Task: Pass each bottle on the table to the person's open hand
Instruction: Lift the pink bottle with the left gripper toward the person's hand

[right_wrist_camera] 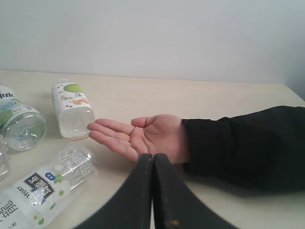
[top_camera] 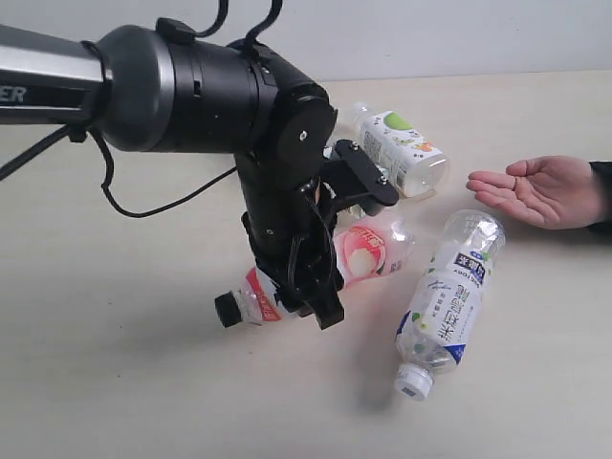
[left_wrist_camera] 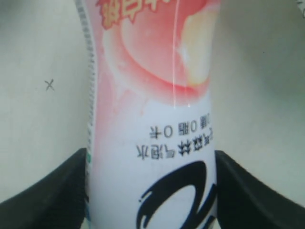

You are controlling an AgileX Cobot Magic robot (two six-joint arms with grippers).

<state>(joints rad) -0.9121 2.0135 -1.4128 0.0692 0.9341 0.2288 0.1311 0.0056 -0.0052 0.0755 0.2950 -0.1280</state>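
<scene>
The pink-red labelled bottle point(top_camera: 368, 251) with a black cap point(top_camera: 227, 308) lies tilted low over the table point(top_camera: 115, 382). My left gripper point(top_camera: 339, 256) is shut on its middle. In the left wrist view the black fingers point(left_wrist_camera: 62, 191) press both sides of this bottle point(left_wrist_camera: 152, 95). A blue-labelled bottle point(top_camera: 449, 296) lies to its right, and a green-labelled one point(top_camera: 402, 148) lies behind. The person's open hand point(top_camera: 535, 189) rests palm up at the right edge. My right gripper point(right_wrist_camera: 153, 157) is shut and empty, well away from that hand point(right_wrist_camera: 143, 136). A further bottle point(right_wrist_camera: 19, 125) shows at the left of the right wrist view.
The dark sleeve point(right_wrist_camera: 238, 143) stretches across the table behind the right gripper. A pale wall point(right_wrist_camera: 152, 38) closes the far side. The green-labelled bottle point(right_wrist_camera: 71, 107) lies close to the hand's fingertips, the blue-labelled one point(right_wrist_camera: 43, 186) nearer the right wrist camera.
</scene>
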